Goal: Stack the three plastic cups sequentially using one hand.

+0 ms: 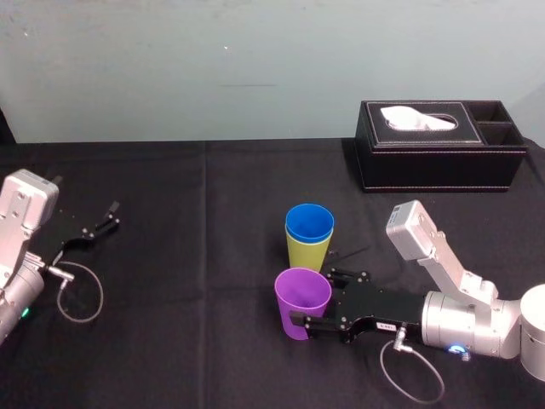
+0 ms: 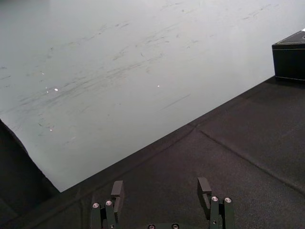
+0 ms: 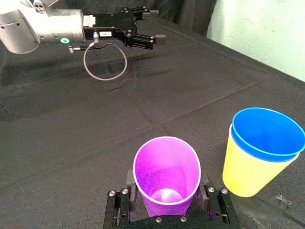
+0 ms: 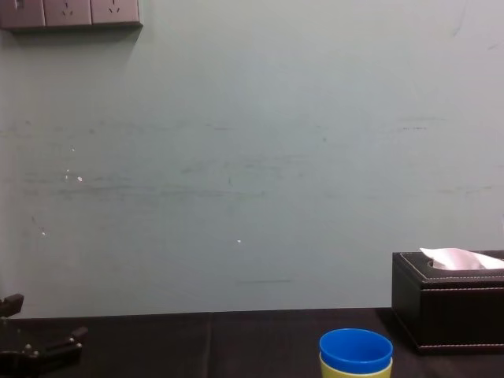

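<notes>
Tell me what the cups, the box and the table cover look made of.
The purple cup, blue cup, green cup: likely thin plastic, smooth, faintly glossy. The box: probably leather or imitation, black, pale stitching along edges. The cover: matte black cloth, showing creases.

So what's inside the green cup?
The blue cup sits nested inside the lime-green cup, with its rim sticking out above. The lime-green cup's bottom is hidden under it. The right gripper holds the purple cup beside them.

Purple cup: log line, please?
right tool: shut on purple plastic cup; blue plastic cup: nested in lime-green plastic cup; left tool: open, parked
</notes>
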{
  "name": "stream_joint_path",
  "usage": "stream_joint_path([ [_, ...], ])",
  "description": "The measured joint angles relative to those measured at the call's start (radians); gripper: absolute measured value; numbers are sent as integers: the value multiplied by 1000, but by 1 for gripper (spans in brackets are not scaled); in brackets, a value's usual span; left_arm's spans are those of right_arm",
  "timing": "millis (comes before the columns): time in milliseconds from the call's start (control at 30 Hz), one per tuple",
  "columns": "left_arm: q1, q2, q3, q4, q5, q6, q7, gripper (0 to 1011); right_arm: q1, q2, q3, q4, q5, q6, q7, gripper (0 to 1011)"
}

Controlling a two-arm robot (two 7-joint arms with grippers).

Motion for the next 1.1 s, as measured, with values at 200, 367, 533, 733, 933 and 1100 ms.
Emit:
stream_joint_path([
  [200,0,0,0,0,0,0,0,1011,-1,1,0,-1,0,-1,0,729],
  [367,0,0,0,0,0,0,0,1011,-1,1,0,-1,1,-1,0,729],
  [533,0,0,0,0,0,0,0,1011,-1,1,0,-1,1,-1,0,729],
  [733,0,0,0,0,0,0,0,1011,-28,19,16,-53,1,5,-27,729],
  [933,0,0,0,0,0,0,0,1011,-62,60,50,-155,11,47,-60,729],
  [1100,0,0,0,0,0,0,0,1011,-73,87,72,-217,24,93,-79,729],
])
